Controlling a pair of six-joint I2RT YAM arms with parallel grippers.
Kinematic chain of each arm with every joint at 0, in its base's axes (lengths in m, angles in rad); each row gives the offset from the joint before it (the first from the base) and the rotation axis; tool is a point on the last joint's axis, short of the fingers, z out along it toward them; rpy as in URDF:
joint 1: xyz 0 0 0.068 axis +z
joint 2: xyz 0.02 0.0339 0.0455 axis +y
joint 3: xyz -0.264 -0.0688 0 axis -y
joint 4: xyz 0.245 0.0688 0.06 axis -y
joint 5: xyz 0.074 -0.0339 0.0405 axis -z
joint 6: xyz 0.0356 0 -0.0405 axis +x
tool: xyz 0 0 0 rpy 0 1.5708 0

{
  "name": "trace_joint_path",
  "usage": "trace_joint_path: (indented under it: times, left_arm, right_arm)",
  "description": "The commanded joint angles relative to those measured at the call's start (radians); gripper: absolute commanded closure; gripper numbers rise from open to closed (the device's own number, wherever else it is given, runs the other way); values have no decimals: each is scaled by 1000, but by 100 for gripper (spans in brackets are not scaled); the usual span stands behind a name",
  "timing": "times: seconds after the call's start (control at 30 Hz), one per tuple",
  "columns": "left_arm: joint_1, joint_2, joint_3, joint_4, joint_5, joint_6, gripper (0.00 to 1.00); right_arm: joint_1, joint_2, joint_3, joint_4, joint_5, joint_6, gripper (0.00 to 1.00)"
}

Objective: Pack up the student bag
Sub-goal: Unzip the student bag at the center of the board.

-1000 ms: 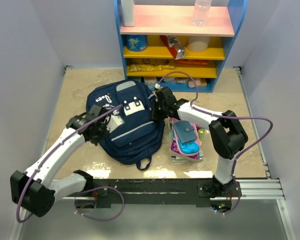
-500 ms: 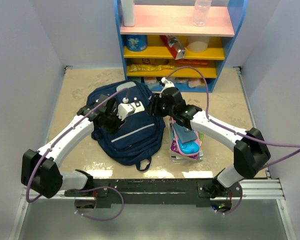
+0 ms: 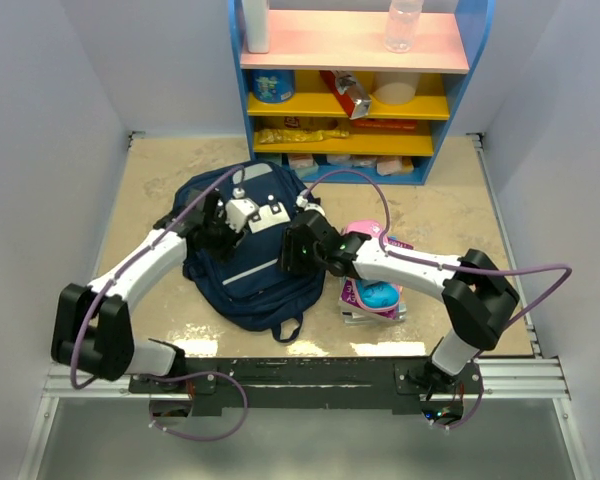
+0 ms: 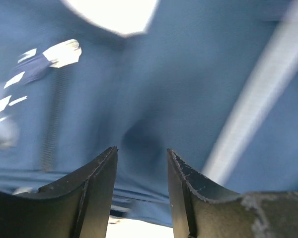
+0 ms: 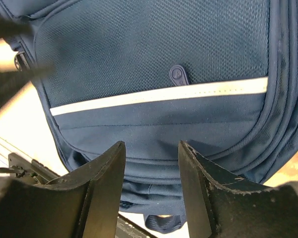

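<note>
Navy blue student bag (image 3: 265, 275) flat on the tan surface (image 3: 150, 190), centre-left of the overhead frame. Left gripper (image 4: 141, 153) over its upper left part, beside the grey-white buckles (image 3: 260, 214); fingers apart, only fabric beneath. Right gripper (image 5: 150, 146) at the bag's right side, fingers apart above the pale stripe (image 5: 159, 95) and zip pull (image 5: 179, 75), clasping nothing. Pink-and-blue stack (image 3: 375, 295) just right of the bag.

Bright, even light up top, but my left wrist view of the student bag (image 4: 154, 89) is pure blur.
</note>
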Motion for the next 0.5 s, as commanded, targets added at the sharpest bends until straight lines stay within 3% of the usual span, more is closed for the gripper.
trace_joint_path:
  times: [0.0, 0.27, 0.47]
  left_arm:
    - [123, 79, 7, 176, -55, -9, 52]
    - [132, 164, -13, 265, -74, -4, 52]
    - [143, 182, -119, 328, -183, 56, 54]
  right_arm:
    - [17, -5, -7, -9, 57, 74, 50]
    - [26, -8, -52, 12, 59, 100, 50]
    - [29, -1, -50, 14, 37, 103, 49]
